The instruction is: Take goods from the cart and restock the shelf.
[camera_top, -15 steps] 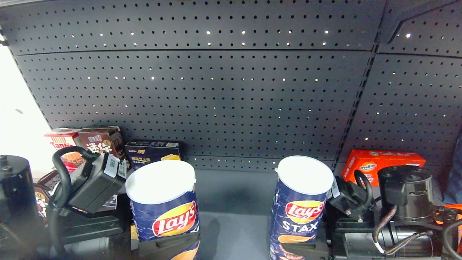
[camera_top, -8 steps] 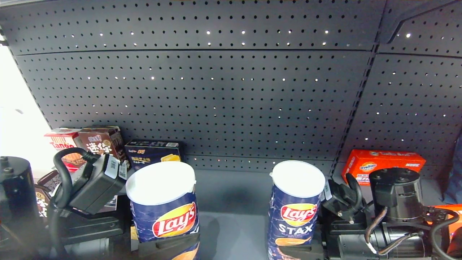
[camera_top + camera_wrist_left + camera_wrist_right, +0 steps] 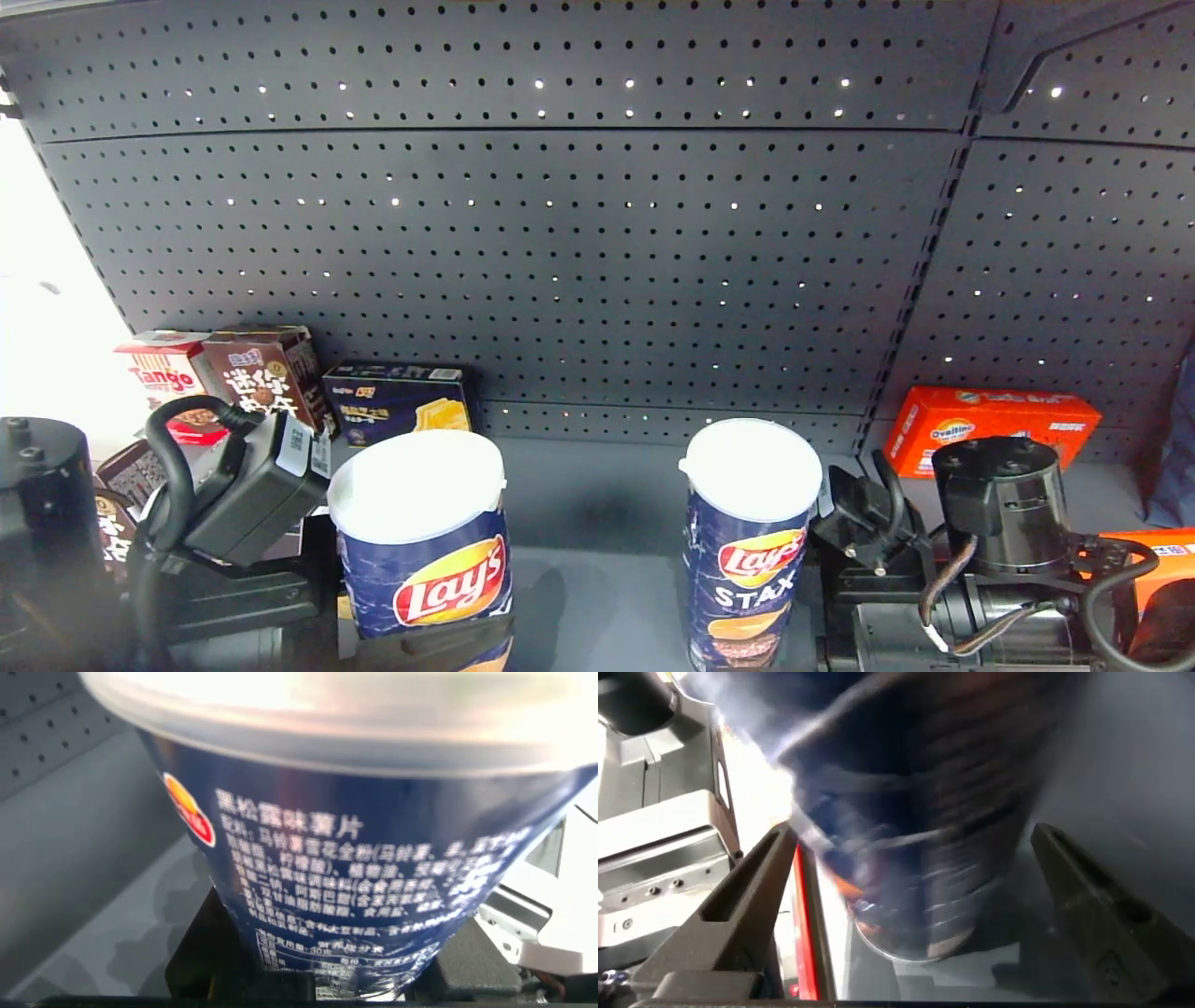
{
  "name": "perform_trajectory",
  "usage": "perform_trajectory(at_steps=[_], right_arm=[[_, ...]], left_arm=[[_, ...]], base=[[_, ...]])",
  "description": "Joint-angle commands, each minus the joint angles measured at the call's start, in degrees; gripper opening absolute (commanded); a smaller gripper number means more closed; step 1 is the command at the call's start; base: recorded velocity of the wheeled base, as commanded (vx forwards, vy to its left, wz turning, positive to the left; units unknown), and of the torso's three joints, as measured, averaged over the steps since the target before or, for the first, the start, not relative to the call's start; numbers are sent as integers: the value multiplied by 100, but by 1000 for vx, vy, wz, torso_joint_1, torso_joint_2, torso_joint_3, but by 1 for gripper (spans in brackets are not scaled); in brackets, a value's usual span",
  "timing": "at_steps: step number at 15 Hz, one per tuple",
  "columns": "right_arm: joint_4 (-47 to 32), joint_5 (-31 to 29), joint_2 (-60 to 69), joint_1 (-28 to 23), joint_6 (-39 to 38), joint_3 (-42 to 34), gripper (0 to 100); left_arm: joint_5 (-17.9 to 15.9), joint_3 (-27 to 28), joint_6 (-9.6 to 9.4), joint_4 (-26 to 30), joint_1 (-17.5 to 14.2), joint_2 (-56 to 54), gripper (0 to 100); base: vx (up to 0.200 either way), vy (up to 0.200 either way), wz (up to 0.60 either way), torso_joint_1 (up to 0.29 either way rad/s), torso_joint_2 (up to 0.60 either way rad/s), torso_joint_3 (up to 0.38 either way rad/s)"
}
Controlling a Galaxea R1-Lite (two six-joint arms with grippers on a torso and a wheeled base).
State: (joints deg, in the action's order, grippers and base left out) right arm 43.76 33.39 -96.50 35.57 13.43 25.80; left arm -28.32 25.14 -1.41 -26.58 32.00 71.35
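Over the front edge of the dark grey metal shelf (image 3: 607,523), two navy cardboard crisp cans with white lids are upright. The left can (image 3: 420,551) is clamped low by the left pincer (image 3: 341,966). The right can (image 3: 747,551) sits within the right pincer (image 3: 910,845); it is no longer clamped. The left can should probably be lowered flat, well apart from the right one, before release. Four boxes line the back edge: a red box (image 3: 168,378), a brown box (image 3: 266,369), a dark blue box (image 3: 401,401) and an orange box (image 3: 990,420).
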Motion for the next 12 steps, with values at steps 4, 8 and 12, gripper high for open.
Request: perform_trajectory(at_steps=[4, 8, 12], right_arm=[[1, -157, 369, -15, 1, -330, 100], [-17, -465, 1151, -77, -25, -567, 100], [-70, -992, 2302, -630, -25, -628, 100]], left_arm=[[2, -176, 1, -6, -1, -139, 0], [2, -193, 71, -6, -10, -236, 0], [11, -185, 71, -6, -10, -271, 0]], base=[[0, 0, 0, 0, 0, 0], [0, 0, 0, 0, 0, 0], [0, 0, 0, 0, 0, 0]])
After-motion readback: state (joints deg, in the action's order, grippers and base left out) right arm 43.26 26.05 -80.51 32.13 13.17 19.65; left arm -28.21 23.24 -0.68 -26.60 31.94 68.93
